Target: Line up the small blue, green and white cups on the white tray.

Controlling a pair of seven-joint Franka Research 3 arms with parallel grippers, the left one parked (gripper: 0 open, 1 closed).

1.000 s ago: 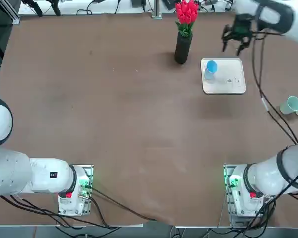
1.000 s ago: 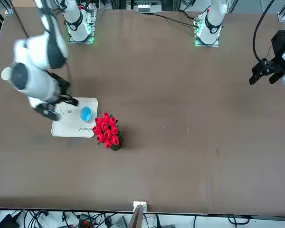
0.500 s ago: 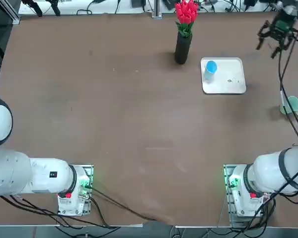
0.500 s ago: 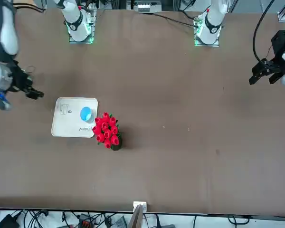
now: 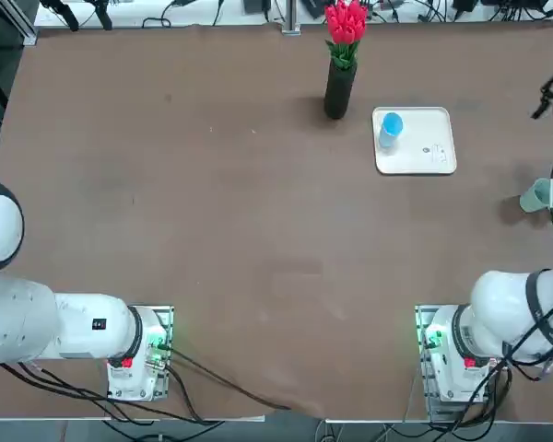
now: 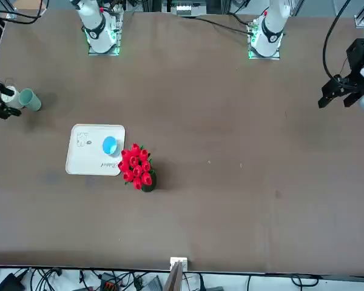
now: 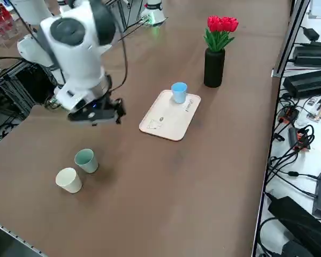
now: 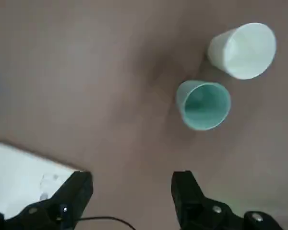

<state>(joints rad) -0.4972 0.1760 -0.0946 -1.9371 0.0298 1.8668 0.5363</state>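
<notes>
Right side view, lower left: the white cup (image 7: 68,180) and green cup (image 7: 86,160) stand upright, side by side. Above them hovers the right gripper (image 7: 94,116), fingers apart, empty. Farther, mid-frame, the blue cup (image 7: 178,92) sits on the white tray (image 7: 166,120).

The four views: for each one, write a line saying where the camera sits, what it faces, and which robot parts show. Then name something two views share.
Top: overhead, looking down on the tray; both arm bases at the bottom edge.
Front: across the table, facing the robot; bases along the top.
Right side: raised, looking diagonally over the vase; right gripper hangs open above the table.
Right wrist: on the arm, looking down past its fingers at the green cup and white cup.
Shared: the blue cup in top, front and side.
</notes>
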